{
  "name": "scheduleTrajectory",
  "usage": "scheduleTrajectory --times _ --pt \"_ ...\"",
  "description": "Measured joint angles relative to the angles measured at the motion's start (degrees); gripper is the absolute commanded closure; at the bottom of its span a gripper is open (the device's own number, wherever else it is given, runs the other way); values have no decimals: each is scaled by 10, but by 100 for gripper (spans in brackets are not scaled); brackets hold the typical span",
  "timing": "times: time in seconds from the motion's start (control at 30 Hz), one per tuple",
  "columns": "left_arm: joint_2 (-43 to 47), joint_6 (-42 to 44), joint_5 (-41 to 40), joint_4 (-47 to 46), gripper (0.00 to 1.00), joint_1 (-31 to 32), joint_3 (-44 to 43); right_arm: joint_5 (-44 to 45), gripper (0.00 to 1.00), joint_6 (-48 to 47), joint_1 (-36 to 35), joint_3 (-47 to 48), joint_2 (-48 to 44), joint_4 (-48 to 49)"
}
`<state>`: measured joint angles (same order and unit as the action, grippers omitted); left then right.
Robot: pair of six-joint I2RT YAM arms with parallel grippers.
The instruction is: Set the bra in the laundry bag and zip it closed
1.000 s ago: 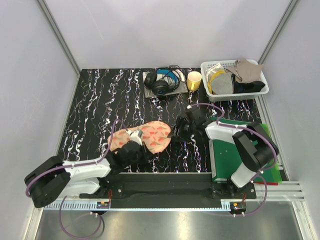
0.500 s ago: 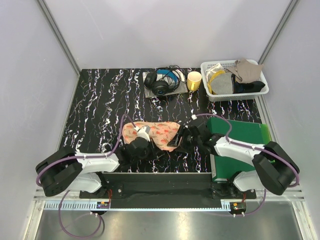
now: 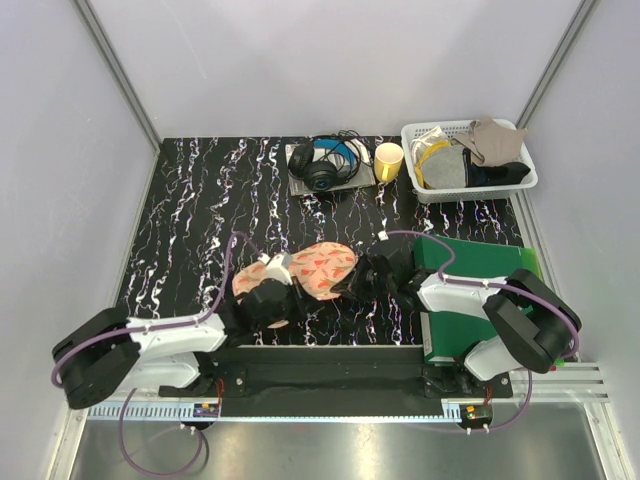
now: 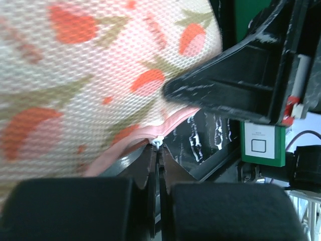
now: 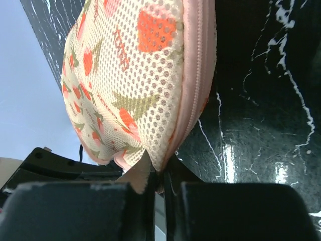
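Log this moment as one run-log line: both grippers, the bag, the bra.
left gripper: shut on laundry bag zipper edge | right gripper: shut on laundry bag end | bra: not visible

top: high overhead, far | wrists: close-up | shared: laundry bag (image 3: 322, 266)
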<state>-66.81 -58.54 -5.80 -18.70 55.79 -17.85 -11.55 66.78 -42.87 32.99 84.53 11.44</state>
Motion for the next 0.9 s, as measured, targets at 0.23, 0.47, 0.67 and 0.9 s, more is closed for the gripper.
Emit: scheduleTrajectory --times 0.23,0.47,0.67,0.9 --pt "161 2 -12 78 100 -75 87 -18 98 -46 61 -17 0 2" --pt "289 13 -18 165 100 -114 106 -55 54 -157 88 117 98 -67" --pt "191 10 2 130 100 -115 106 -61 26 -182 80 184 125 -116" --pt "101 4 26 64 100 -106 92 -43 23 -99 27 36 26 -87"
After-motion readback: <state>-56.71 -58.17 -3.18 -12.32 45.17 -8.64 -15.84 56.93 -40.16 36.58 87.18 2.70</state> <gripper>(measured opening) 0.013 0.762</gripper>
